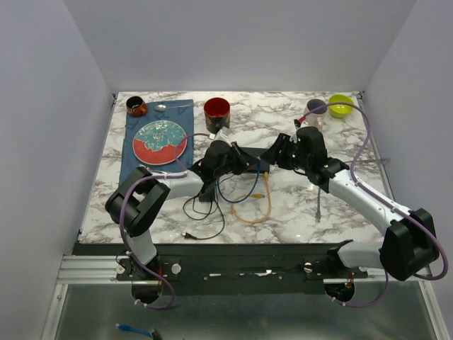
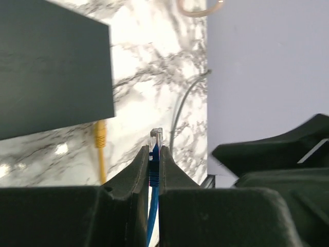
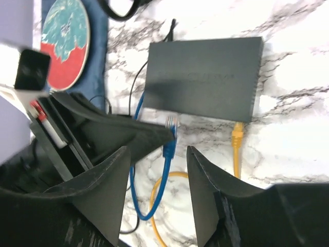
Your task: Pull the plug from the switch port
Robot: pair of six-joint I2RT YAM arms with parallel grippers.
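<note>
The black switch box (image 3: 203, 77) lies on the marble table; it also shows in the left wrist view (image 2: 51, 67) and the top view (image 1: 251, 157). My left gripper (image 2: 152, 154) is shut on the blue cable's plug (image 3: 170, 135); its clear tip (image 2: 156, 138) sticks out past the fingertips, free of the switch and a short way from its port side. A yellow cable's plug (image 3: 237, 135) sits in a port; it also shows in the left wrist view (image 2: 99, 135). My right gripper (image 3: 157, 159) is open and empty above the cables, near the switch.
A red and teal plate (image 1: 160, 139) lies on a blue cloth (image 1: 136, 157) at the back left. A red cup (image 1: 216, 109), a dark bowl (image 1: 136, 106), a purple cup (image 1: 316, 108) and a green bowl (image 1: 341, 105) stand along the back. Black, yellow and grey cables (image 1: 251, 205) lie in front.
</note>
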